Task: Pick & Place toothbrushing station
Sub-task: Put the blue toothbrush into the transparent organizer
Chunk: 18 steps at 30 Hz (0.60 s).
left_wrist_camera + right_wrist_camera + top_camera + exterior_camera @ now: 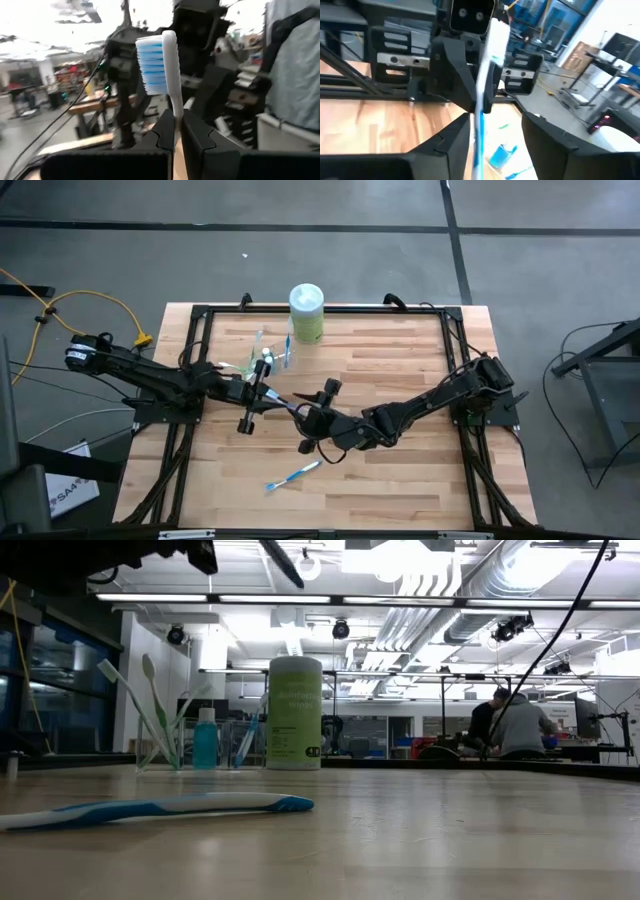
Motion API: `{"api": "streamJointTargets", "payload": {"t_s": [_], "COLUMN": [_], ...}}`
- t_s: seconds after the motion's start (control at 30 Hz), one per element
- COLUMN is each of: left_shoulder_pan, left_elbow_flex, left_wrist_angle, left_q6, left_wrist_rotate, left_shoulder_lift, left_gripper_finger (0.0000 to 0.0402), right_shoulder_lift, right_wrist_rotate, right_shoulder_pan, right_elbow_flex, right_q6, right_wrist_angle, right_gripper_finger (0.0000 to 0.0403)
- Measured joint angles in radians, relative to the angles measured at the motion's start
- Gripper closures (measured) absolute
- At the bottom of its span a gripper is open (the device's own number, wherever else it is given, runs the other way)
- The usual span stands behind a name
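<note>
A: Status of the held toothbrush [165,70]?

B: Mid-table, above the wood, between both arms. Left gripper [178,125] clamps its handle; right gripper [495,135] stands spread around it, not gripping.

A: Hazard?

B: Early left release drops it, away from the clear cup [262,348]. Another toothbrush [293,475] lies near the front edge.

2 arms work over 1 tabletop [400,360]. 1 toothbrush [293,475] lies loose on the wood, and 1 more toothbrush [167,70] is gripped between the tools. 1 clear cup [160,745] holds several brushes, too crowded to count. 1 green canister [306,312] and 1 small blue bottle [205,739] stand nearby.
</note>
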<state>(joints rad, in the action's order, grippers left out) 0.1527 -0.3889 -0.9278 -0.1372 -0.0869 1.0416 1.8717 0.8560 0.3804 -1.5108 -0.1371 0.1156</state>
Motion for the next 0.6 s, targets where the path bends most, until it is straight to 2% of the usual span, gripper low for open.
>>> {"api": "streamJointTargets", "payload": {"t_s": [0.17,0.3,0.5,0.6], "left_shoulder_pan": [-0.042,-0.070,-0.081,-0.096], "left_elbow_flex": [0.000,0.000,0.000,0.000], "left_wrist_angle": [0.067,0.170,0.196,0.221], "left_q6": [-0.013,-0.044,-0.139,-0.125], "left_wrist_rotate": [0.103,0.277,0.471,0.594], "left_shoulder_lift": [-0.001,0.000,0.000,0.000], "left_gripper_finger": [0.0398,0.0398,0.0398,0.0398], "right_shoulder_lift": [0.000,0.000,0.000,0.000], "right_wrist_rotate": [0.090,0.154,0.227,0.242], "right_shoulder_pan": [0.027,0.061,0.113,0.128], "right_elbow_flex": [0.000,0.000,0.000,0.000], "right_q6": [0.001,0.001,0.011,0.034], "right_wrist_angle": [-0.021,-0.029,-0.030,-0.031], "right_gripper_finger": [0.0211,0.0205,0.0214,0.0218]}}
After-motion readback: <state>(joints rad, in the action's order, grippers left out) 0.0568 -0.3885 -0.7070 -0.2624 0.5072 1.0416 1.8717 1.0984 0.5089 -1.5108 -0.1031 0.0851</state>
